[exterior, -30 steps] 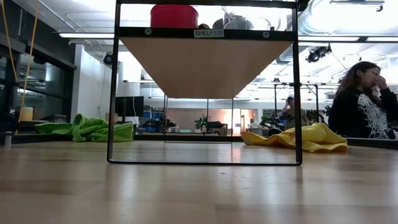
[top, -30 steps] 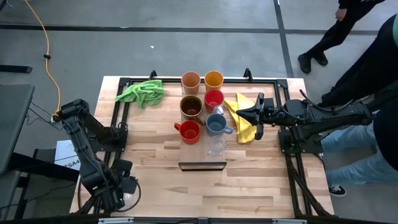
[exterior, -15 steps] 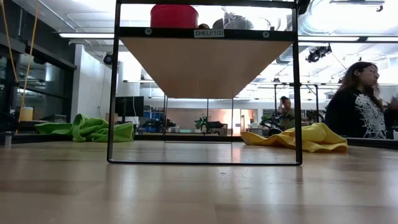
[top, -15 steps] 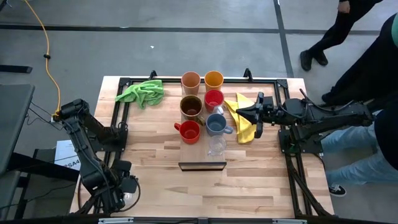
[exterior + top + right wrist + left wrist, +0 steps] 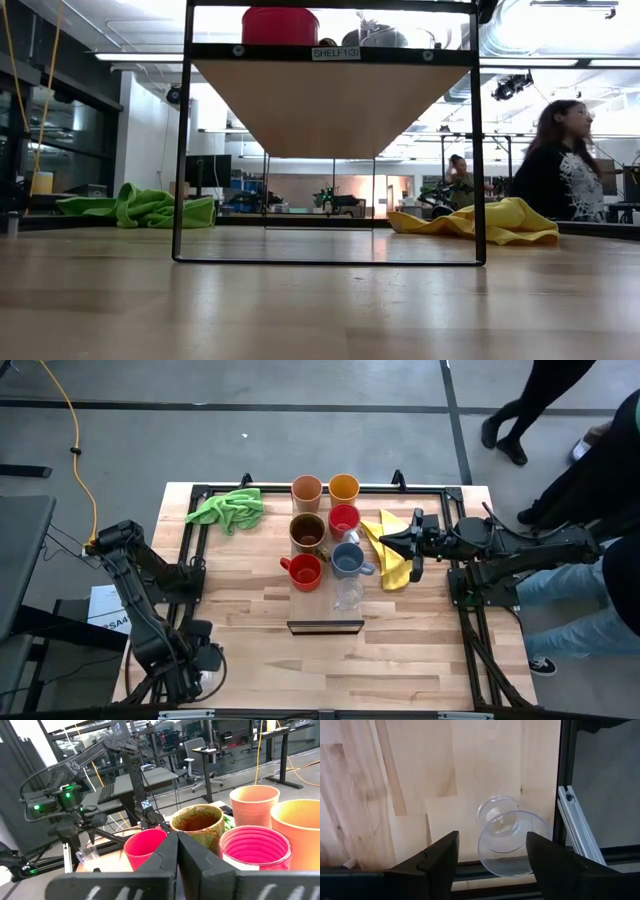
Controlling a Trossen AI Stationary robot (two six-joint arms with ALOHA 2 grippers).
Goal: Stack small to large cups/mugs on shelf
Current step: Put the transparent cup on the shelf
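The shelf (image 5: 325, 626), a light-wood board with a dark front edge, stands at the table's middle. On it stand a peach tumbler (image 5: 306, 489), an orange tumbler (image 5: 344, 487), a brown mug (image 5: 308, 531), two red mugs (image 5: 344, 519) (image 5: 303, 571), a grey-blue mug (image 5: 348, 560) and a clear glass (image 5: 348, 594). A second clear glass (image 5: 507, 837) stands upright on the table at its near left corner. My left gripper (image 5: 492, 857) is open above it, one finger on each side. My right gripper (image 5: 176, 845) is shut and empty, right of the shelf, over the yellow cloth.
A green cloth (image 5: 228, 508) lies at the far left and a yellow cloth (image 5: 388, 555) right of the shelf. The table's dark metal frame rail (image 5: 580, 825) runs close beside the second glass. People stand beyond the table's right and far sides (image 5: 590, 450).
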